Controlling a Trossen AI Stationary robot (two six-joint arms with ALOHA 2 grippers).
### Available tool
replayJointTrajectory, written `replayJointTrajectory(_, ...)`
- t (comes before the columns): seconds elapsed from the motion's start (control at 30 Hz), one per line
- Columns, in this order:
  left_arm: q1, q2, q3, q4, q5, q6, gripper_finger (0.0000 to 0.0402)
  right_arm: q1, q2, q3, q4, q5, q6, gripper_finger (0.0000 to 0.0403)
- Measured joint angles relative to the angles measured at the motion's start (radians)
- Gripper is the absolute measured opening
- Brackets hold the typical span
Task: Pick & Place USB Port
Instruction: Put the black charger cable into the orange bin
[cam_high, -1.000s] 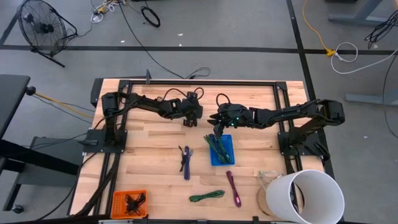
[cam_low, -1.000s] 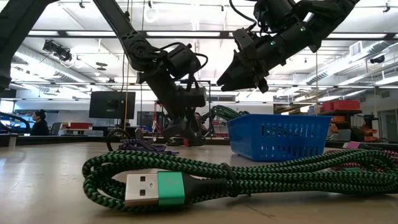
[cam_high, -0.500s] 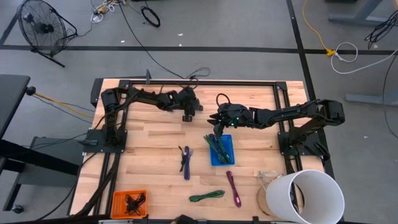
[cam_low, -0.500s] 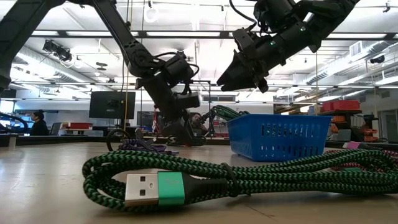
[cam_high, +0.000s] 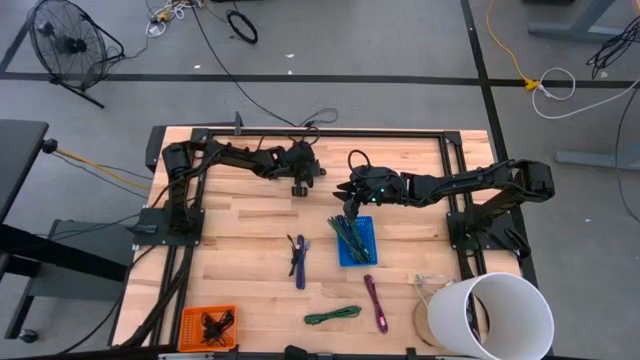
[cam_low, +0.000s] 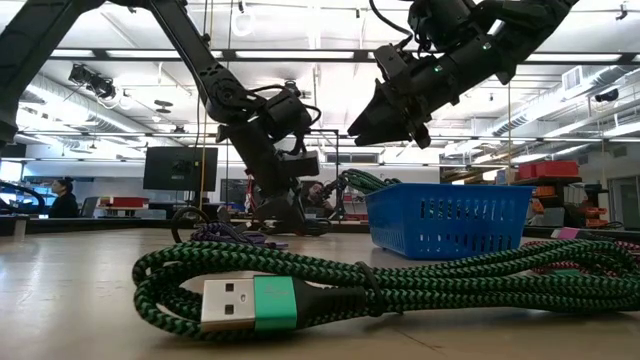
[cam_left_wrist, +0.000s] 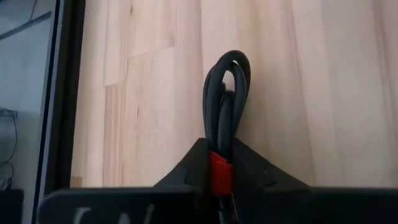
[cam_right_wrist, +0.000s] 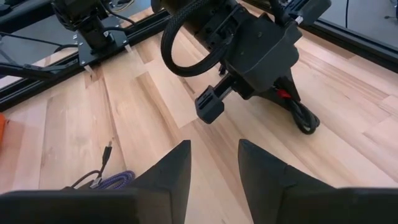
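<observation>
A black coiled USB cable (cam_left_wrist: 225, 93) with a red band lies on the wood table, toward its far middle. My left gripper (cam_high: 303, 186) is shut on it. My right gripper (cam_high: 345, 210) hangs open and holds nothing, above the far left corner of the blue basket (cam_high: 357, 246). A green cable (cam_high: 347, 230) lies in that basket. On the table lie a purple cable (cam_high: 298, 260), a green braided cable (cam_high: 333, 316) and a magenta cable (cam_high: 376, 303). My left gripper pinches the black cable at its red band (cam_left_wrist: 215, 169) between its two fingers. The fingers lie along the coil, slanting down from above. The looped end (cam_left_wrist: 227, 65) sticks out past the fingertips and rests on the table (cam_left_wrist: 323, 93).
An orange tray (cam_high: 208, 326) sits at the near left corner and a white bucket (cam_high: 497, 318) at the near right. A black metal frame (cam_high: 330, 131) runs along the far edge. Bare wood lies between the two arms and the near cables.
My left gripper has moved a little down and to the side, and is still moving slowly. My right gripper has kept its place above the basket.
</observation>
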Motion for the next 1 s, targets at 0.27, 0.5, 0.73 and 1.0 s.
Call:
replayJointTrajectory(0.27, -0.055, -0.061, 0.001, -0.099, -0.046, -0.018, 0.0039, 0.000, 0.000, 0.000, -0.001, 0.000, -0.016, 0.0132)
replayJointTrajectory(0.5, -0.144, -0.262, 0.095, -0.496, -0.023, -0.213, 0.0039, 0.000, 0.000, 0.000, -0.001, 0.000, -0.018, 0.0132)
replayJointTrajectory(0.73, -0.283, -0.483, 0.169, -0.884, 0.042, -0.483, 0.0039, 0.000, 0.000, 0.000, -0.001, 0.000, -0.018, 0.0132)
replayJointTrajectory(1.0, -0.520, -0.691, 0.168, -1.160, 0.128, -0.853, 0.0043, -0.009, 0.000, 0.000, 0.005, 0.000, -0.037, 0.0132)
